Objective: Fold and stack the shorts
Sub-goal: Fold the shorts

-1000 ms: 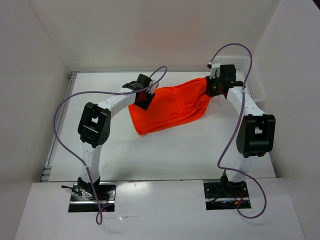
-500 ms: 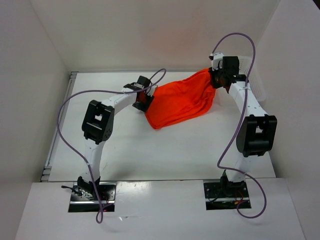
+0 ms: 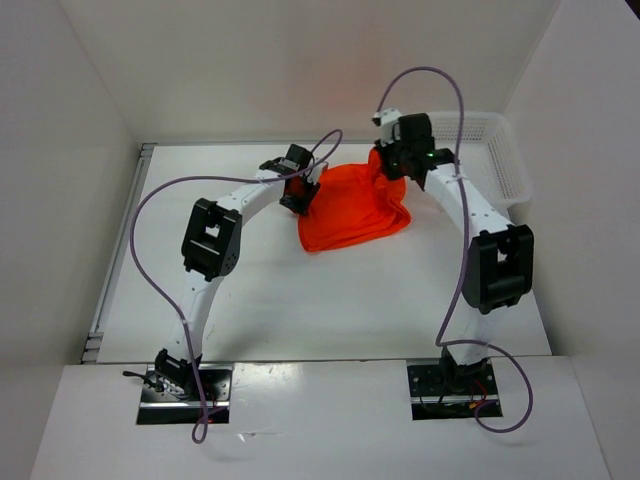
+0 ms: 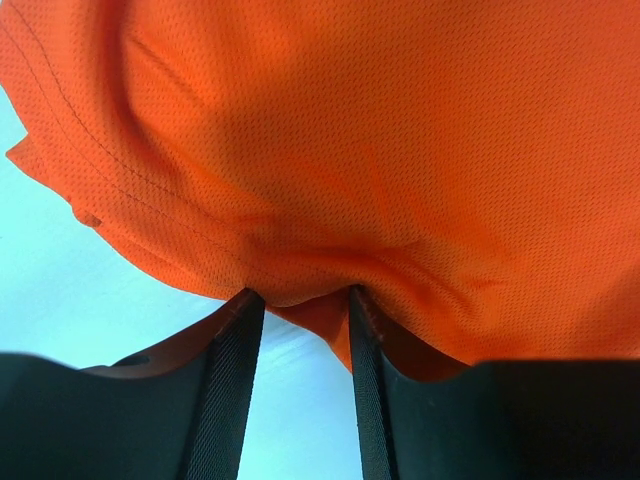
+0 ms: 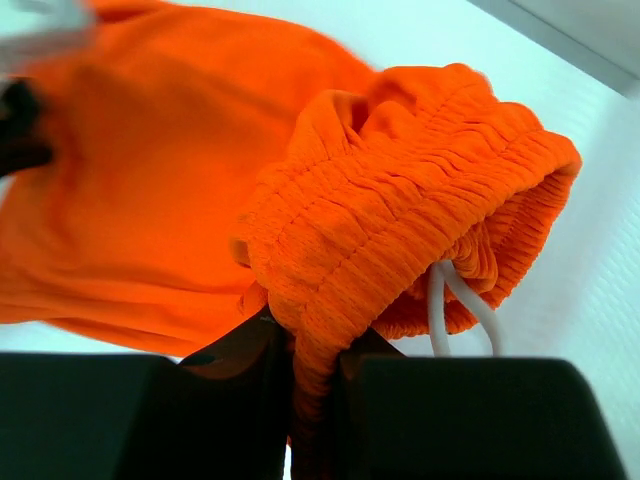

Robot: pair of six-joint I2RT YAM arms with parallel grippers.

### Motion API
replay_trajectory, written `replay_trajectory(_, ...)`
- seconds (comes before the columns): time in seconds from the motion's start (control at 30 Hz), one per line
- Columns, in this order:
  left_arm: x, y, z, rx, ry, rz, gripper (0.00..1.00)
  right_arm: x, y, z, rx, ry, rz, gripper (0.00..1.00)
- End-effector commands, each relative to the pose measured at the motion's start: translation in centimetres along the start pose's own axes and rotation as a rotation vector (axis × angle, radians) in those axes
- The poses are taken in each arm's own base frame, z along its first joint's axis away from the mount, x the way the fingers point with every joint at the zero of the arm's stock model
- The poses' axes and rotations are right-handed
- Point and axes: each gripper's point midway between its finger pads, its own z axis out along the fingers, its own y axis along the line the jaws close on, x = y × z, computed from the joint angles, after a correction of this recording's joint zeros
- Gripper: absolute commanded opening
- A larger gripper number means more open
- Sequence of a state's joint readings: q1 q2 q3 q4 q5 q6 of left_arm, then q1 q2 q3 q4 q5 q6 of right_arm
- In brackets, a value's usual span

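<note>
Orange shorts [image 3: 352,208] sit bunched on the far middle of the table [image 3: 300,300], stretched left to right between two claws. The right claw [image 5: 305,345] pinches the stretchy waistband [image 5: 400,250]. The left claw [image 4: 300,300] pinches the leg end.

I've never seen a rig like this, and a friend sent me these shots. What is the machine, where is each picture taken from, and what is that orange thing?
These are two white robot arms, the left arm and the right arm, bolted to a table. The wide picture comes from a camera above and behind them. Each close-up comes from a camera on one wrist, with that arm's black fingers at the bottom. The orange cloth is a pair of shorts, bunched up. The left gripper pinches a fold of fabric. The right gripper clamps the elastic waistband beside the white drawstring. A white basket sits far right.
</note>
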State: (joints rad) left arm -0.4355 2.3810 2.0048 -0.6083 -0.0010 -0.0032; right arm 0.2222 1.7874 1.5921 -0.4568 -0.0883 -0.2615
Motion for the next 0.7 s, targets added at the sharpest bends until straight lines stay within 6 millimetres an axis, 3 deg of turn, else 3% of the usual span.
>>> replay_trajectory(0.0,1.8,-0.7,0.4,0.018,0.047,0.007,0.47,-4.1,3.5,0.6,-0.018,-0.085,-0.063,0.0)
replay_trajectory(0.13,1.7,-0.1,-0.9,-0.018,0.027,0.008,0.47,-4.3,8.5,1.4,-0.072,-0.082,-0.11,0.0)
replay_trajectory(0.37,3.7,2.4,-1.8,-0.066,0.051,-0.028,0.47,-1.4,15.5,2.1,-0.176,-0.022,-0.181,0.0)
replay_trajectory(0.5,4.6,2.8,-1.6,-0.069,0.065,-0.036,0.45,-1.3,17.7,3.6,-0.19,-0.02,-0.209,0.0)
replay_trajectory(0.67,5.3,3.5,-1.6,-0.083,0.087,-0.045,0.42,-0.7,18.8,5.2,-0.184,-0.007,-0.223,0.0)
